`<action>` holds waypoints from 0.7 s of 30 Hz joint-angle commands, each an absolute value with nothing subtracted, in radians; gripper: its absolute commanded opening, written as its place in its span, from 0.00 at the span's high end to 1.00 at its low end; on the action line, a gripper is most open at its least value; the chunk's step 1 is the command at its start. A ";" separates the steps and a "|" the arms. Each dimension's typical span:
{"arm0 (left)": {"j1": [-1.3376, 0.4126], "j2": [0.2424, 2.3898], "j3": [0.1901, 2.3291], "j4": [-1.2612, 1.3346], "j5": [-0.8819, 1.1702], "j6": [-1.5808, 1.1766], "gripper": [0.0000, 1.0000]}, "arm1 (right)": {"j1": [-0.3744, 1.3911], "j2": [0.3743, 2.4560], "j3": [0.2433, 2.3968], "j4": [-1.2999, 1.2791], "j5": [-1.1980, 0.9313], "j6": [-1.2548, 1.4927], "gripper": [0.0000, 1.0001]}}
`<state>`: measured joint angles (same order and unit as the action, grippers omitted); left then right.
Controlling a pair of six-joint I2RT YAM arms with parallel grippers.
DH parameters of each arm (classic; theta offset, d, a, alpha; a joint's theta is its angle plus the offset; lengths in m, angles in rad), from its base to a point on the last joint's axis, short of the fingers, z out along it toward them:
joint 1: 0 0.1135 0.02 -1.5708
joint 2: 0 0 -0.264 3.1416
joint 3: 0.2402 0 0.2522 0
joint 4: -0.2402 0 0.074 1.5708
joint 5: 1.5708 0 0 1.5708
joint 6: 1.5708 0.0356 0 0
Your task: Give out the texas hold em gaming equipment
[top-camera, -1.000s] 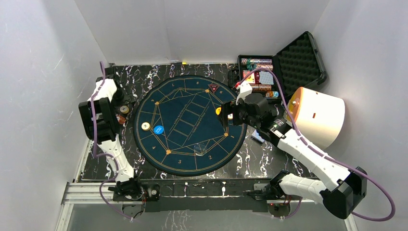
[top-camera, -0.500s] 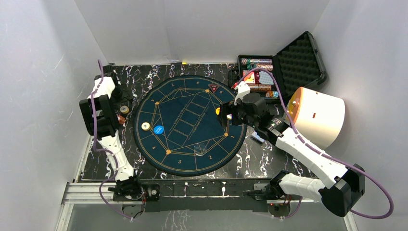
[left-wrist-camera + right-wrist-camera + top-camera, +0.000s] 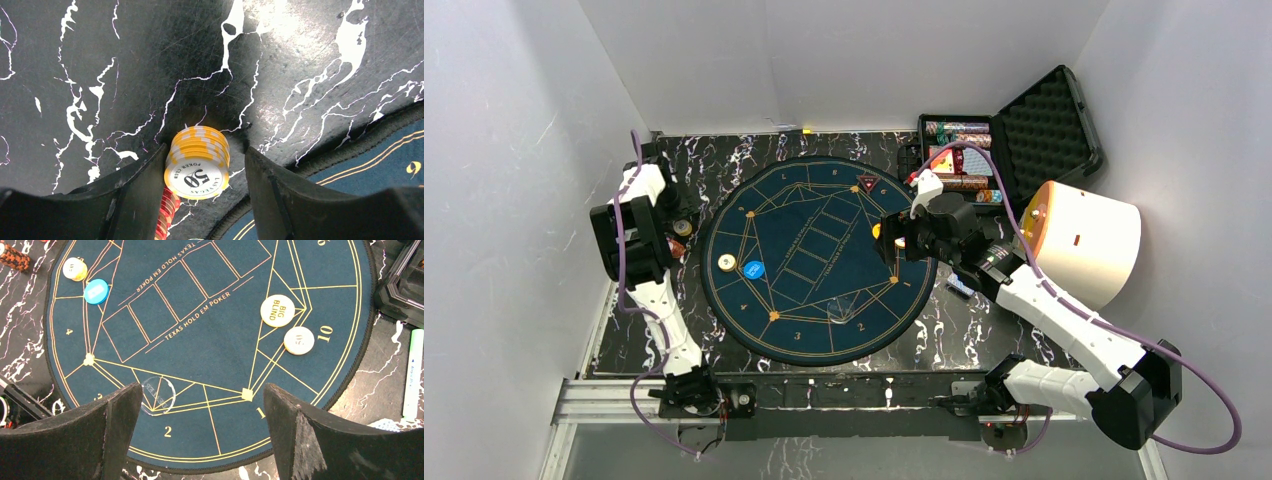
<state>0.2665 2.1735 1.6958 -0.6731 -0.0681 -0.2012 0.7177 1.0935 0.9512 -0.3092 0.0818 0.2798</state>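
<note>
**Chips between left fingers; right hand wide over the mat**

Top view. My left gripper (image 3: 678, 224) sits low over the black marble table (image 3: 724, 160), just off the left edge of the round blue mat (image 3: 814, 205). Its fingers are too small here to judge. My right gripper (image 3: 892, 245) hangs over the mat's right edge. On the mat's left side lies a cream chip (image 3: 726, 262) with a blue button (image 3: 753, 268) just beside it. An open black case (image 3: 1044, 125) sits at the far right corner, with rows of chips (image 3: 959, 150) in its tray. A big white cylinder (image 3: 1089, 240) lies near the case, off the mat.

Left wrist view. A stack of yellow-and-white chips (image 3: 197, 162), top face marked 50, stands on the marble between my left fingers (image 3: 132, 192). They are partway apart, one on each side of the stack. The left one is at the stack's edge, contact uncertain. A dark gap shows at the right one, so the stack is not clamped. Red chips (image 3: 167, 212) show below the stack, partly hidden by the left finger. The mat's edge is at lower right.

Right wrist view. My right fingers (image 3: 117, 432) are spread wide with nothing between them, above the mat near numbers 1 and 2. A cream button (image 3: 277, 310) marked BIG BLIND and a pale chip (image 3: 299, 340) lie close together by the number 10. A clear disc (image 3: 158, 394) lies near 2. A green pen (image 3: 414, 375) lies on the marble right of the mat.
</note>
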 commanded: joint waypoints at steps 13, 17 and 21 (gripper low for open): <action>0.262 2.109 1.749 -0.758 -0.065 -0.188 0.75 | 0.720 1.074 0.971 -0.252 0.082 0.260 0.02; 0.196 1.991 1.811 -0.858 -0.079 -0.198 0.83 | 0.720 1.065 0.974 -0.265 0.093 0.260 0.02; -0.006 1.761 1.570 -0.881 -0.092 -0.246 0.83 | 0.720 1.035 0.977 -0.276 0.091 0.264 0.02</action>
<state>0.1787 2.0411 1.7218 -0.7834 -0.0895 -0.2077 0.7177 1.0874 0.9512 -0.3107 0.0826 0.2729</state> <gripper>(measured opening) 0.422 0.983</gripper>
